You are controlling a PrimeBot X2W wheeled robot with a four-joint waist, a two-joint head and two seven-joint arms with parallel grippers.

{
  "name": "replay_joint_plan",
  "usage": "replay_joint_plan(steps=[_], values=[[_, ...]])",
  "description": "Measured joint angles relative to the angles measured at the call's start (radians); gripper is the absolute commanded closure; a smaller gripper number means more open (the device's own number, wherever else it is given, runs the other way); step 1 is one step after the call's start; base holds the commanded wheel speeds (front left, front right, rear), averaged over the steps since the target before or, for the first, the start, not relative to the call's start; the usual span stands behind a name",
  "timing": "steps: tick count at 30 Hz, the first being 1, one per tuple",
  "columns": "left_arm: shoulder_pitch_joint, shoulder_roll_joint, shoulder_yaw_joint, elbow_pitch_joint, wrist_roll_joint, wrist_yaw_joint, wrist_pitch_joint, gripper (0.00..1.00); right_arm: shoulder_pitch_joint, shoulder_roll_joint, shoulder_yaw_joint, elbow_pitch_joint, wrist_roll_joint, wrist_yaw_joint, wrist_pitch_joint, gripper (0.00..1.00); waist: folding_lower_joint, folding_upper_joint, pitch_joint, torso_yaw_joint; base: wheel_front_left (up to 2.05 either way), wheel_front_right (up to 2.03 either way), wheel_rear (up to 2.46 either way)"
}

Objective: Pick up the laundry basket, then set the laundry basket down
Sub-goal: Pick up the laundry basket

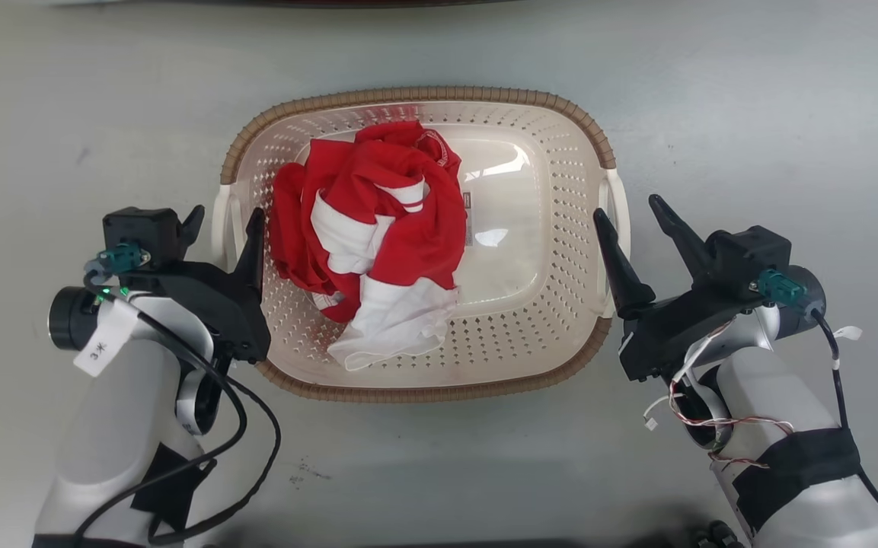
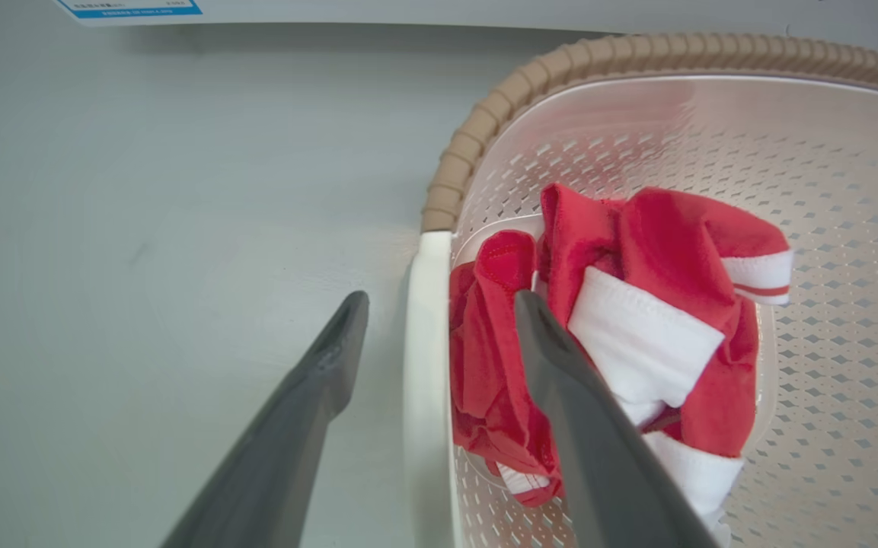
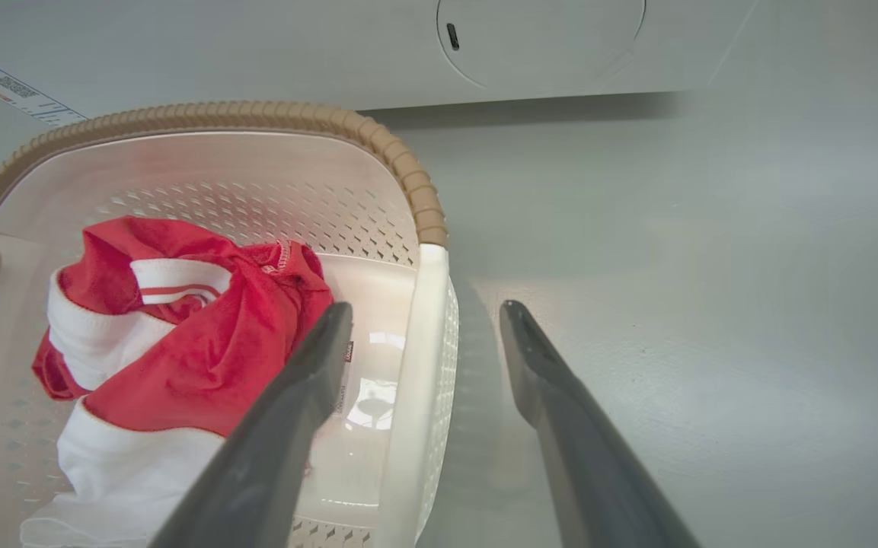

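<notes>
Both grippers are standing open, each one straddling a side handle of the laundry basket (image 1: pixel 530 358) without clamping it. In the head view the left gripper (image 1: pixel 224 227) is reaching up along the basket's left side, one dark finger inside the perforated wall and the other outside, with the white left handle (image 1: pixel 219 221) running between them. The right gripper (image 1: pixel 627 210) is mirroring it across the right handle (image 1: pixel 623 199). In the left wrist view the left gripper (image 2: pixel 442 301) is showing a gap on either side of the handle bar (image 2: pixel 427 365), and in the right wrist view the right gripper (image 3: pixel 427 310) is sitting the same way about its bar (image 3: pixel 419 365). The basket is resting flat on a grey surface (image 1: pixel 751 114) between the two arms, its brown woven-look rim (image 1: pixel 423 94) facing up. A crumpled red and white garment (image 1: pixel 378 228) is lying inside, toward the left half.
</notes>
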Motion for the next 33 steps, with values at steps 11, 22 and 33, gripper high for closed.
replay_joint_plan(steps=[11,22,33], values=[[-0.074,0.000,-0.007,0.120,-0.001,-0.021,-0.012,0.00,-0.053,0.013,0.035,0.109,-0.003,0.013,-0.004,0.00,-0.0002,0.0000,0.035,0.000,0.00,0.00,0.00],[-0.126,-0.023,-0.015,0.220,-0.014,-0.050,-0.028,1.00,-0.104,0.033,0.053,0.195,0.001,0.020,0.001,1.00,-0.0003,-0.0003,0.052,0.002,0.00,0.00,0.00],[-0.152,-0.032,-0.015,0.288,-0.044,-0.063,-0.063,1.00,-0.126,0.033,0.057,0.249,0.015,0.027,-0.019,1.00,-0.0003,-0.0004,0.050,0.005,0.00,0.00,0.00]])
